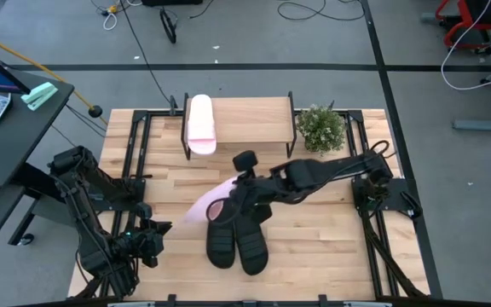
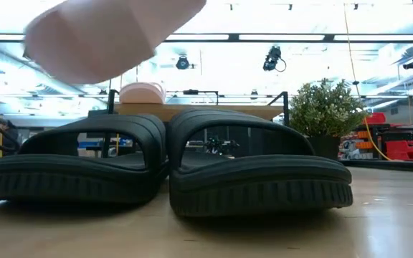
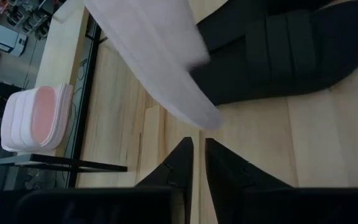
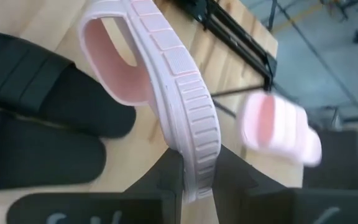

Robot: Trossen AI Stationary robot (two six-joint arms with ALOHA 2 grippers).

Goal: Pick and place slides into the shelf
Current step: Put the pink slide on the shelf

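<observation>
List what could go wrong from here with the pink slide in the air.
1. The right pincer pinches the lifted pale pink slide sandal only by its sole edge; it may twist or slip out.
2. The other pale pink slide already lies on the low wood-topped shelf; the carried one could bump it.
3. The pair of black slides lies directly below; a drop would land on it.

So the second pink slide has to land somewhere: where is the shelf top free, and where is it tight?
The shelf is bare from the pink slide at its left end across to the plant. The tabletop centre is crowded: the black pair sits beside the right gripper, jaws shut on the held pink slide.
</observation>
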